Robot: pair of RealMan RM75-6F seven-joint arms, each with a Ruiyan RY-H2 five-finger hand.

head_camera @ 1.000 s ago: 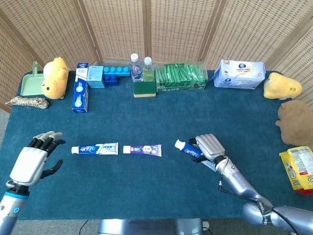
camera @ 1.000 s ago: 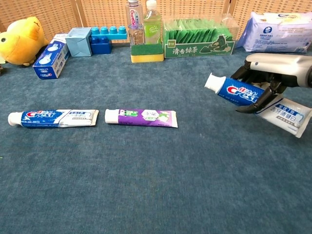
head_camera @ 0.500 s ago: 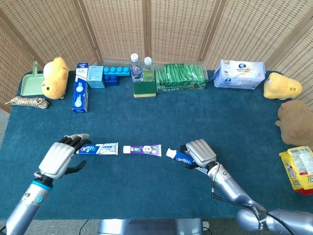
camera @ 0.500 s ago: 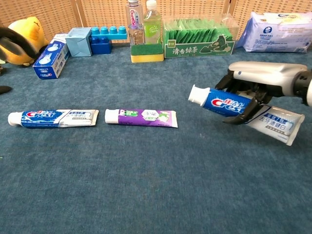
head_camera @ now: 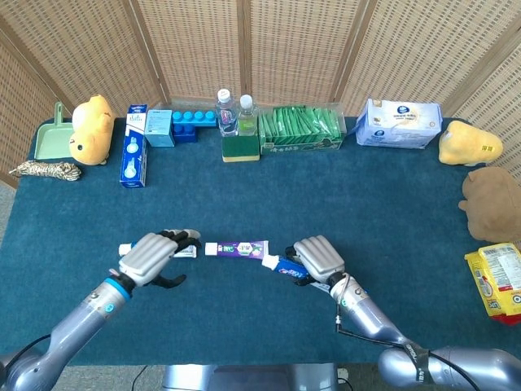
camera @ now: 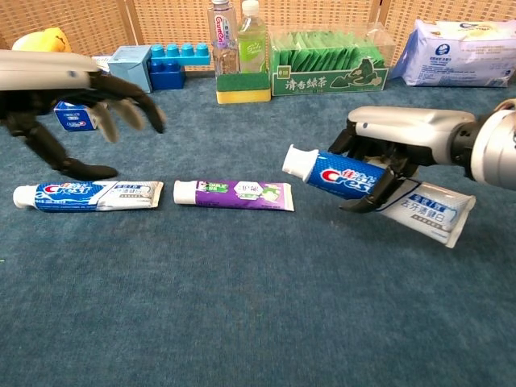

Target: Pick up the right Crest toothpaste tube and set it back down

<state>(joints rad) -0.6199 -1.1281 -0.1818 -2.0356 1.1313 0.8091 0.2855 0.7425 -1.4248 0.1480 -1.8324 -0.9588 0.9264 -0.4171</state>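
1. Right now the blue-and-white Crest toothpaste tube with the white cap [camera: 367, 187] is off the cloth, tilted cap-up and pointing toward the middle of the table, in the grasp of the right hand [camera: 395, 149], whose fingers wrap its blue body from above.
2. Its cap end hangs just beside the tail of the purple-and-white toothpaste tube [camera: 233, 194] lying flat at the centre; in the head view the two look close to touching, so judging the gap there is hard.
3. For the set-down, I judge the best course is to level the tube first, lower it until its whole length rests on the dark teal table cloth [camera: 258, 306], and only then let the fingers go, keeping the cap clear of the purple tube.
4. Further left, the other Crest tube, blue and white [camera: 87, 195], lies flat; the left hand [camera: 56, 89] hovers above it with fingers spread, gripping nothing.
5. Along the back edge stand two clear bottles [head_camera: 234, 112] and a green packet box [head_camera: 300, 130], well apart from the work.
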